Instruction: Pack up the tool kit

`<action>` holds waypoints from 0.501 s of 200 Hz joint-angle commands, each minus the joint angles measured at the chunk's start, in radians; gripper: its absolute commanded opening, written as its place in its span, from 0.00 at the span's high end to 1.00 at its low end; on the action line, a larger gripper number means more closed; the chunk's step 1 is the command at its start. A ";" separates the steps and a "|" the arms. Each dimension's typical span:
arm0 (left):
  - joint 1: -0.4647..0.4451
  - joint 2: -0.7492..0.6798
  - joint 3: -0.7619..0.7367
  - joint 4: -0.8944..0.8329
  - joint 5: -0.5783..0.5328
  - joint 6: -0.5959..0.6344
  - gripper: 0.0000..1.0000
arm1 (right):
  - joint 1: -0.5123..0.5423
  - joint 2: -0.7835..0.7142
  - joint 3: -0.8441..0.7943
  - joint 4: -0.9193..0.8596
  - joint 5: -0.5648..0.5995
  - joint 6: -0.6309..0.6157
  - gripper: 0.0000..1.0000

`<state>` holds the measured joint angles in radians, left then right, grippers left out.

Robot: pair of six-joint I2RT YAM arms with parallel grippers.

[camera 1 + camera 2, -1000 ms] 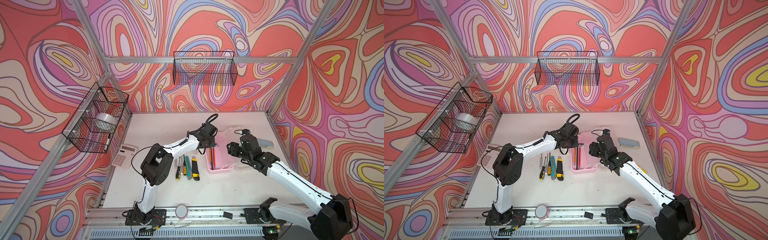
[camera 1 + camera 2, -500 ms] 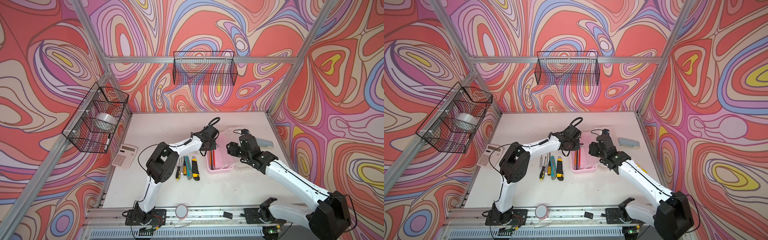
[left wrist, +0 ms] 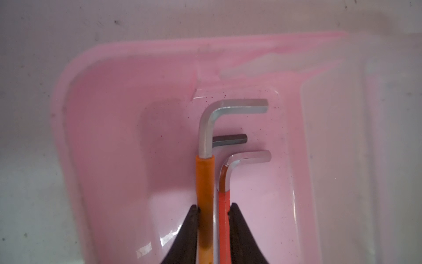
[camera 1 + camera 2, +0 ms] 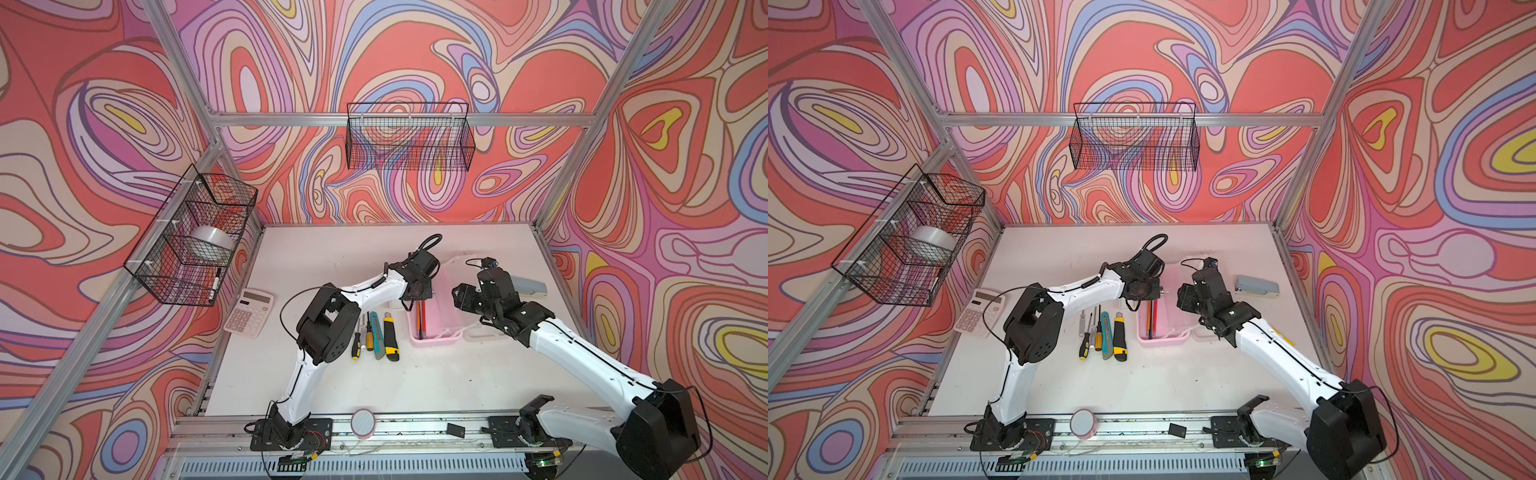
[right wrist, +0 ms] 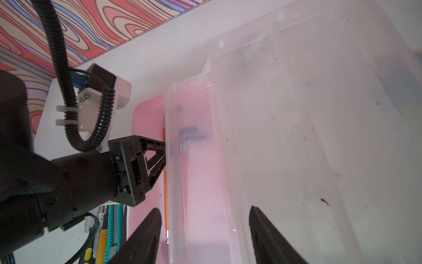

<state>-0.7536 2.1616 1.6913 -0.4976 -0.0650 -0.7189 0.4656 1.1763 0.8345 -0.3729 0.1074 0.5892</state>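
left gripper (image 3: 213, 205) | hex keys (image 3: 205, 182) lie between jaws | inside pink box (image 3: 109, 137)

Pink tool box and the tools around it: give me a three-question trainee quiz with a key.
1. True or false: the yellow-and-black utility knife lies inside the pink box.
2. In the left wrist view, what lies between the fingers of the left gripper?
A) a screwdriver
B) the orange-sleeved hex key and the red-sleeved hex key
C) a calculator
3. Fill in: the roll of tape sits in a wire ___ on the left wall.

Key
1. False: it lies outside, beside the box.
2. B
3. basket
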 commanded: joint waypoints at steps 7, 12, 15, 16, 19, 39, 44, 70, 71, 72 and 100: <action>0.007 0.007 0.004 -0.058 -0.035 0.025 0.69 | -0.004 -0.013 0.026 0.005 -0.001 -0.013 0.35; 0.008 0.002 0.007 -0.058 -0.038 0.027 0.69 | -0.004 -0.016 0.026 0.005 -0.004 -0.014 0.35; 0.007 -0.001 0.009 -0.058 -0.040 0.028 0.69 | -0.004 -0.016 0.027 0.006 -0.004 -0.015 0.35; 0.007 -0.001 0.010 -0.059 -0.041 0.028 0.69 | -0.004 -0.017 0.027 0.005 -0.004 -0.015 0.35; 0.007 -0.003 0.013 -0.061 -0.042 0.029 0.68 | -0.005 -0.017 0.028 0.004 -0.006 -0.015 0.35; 0.007 -0.028 0.037 -0.073 -0.064 0.046 0.69 | -0.005 -0.017 0.050 -0.010 -0.017 -0.025 0.35; 0.007 -0.036 0.041 -0.073 -0.065 0.052 0.69 | -0.004 -0.017 0.055 -0.015 -0.018 -0.027 0.35; 0.007 -0.100 0.033 -0.070 -0.083 0.080 0.64 | -0.004 -0.020 0.085 -0.023 -0.039 -0.047 0.35; 0.007 -0.104 0.031 -0.069 -0.084 0.081 0.64 | -0.004 -0.020 0.086 -0.023 -0.039 -0.047 0.35; 0.007 -0.108 0.029 -0.068 -0.085 0.082 0.63 | -0.004 -0.019 0.087 -0.023 -0.042 -0.049 0.35; 0.007 -0.268 -0.090 -0.039 -0.114 0.129 0.58 | -0.004 -0.005 0.129 -0.025 -0.106 -0.081 0.37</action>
<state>-0.7509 2.0647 1.6794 -0.5274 -0.1246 -0.6449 0.4656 1.1744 0.9127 -0.3832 0.0608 0.5507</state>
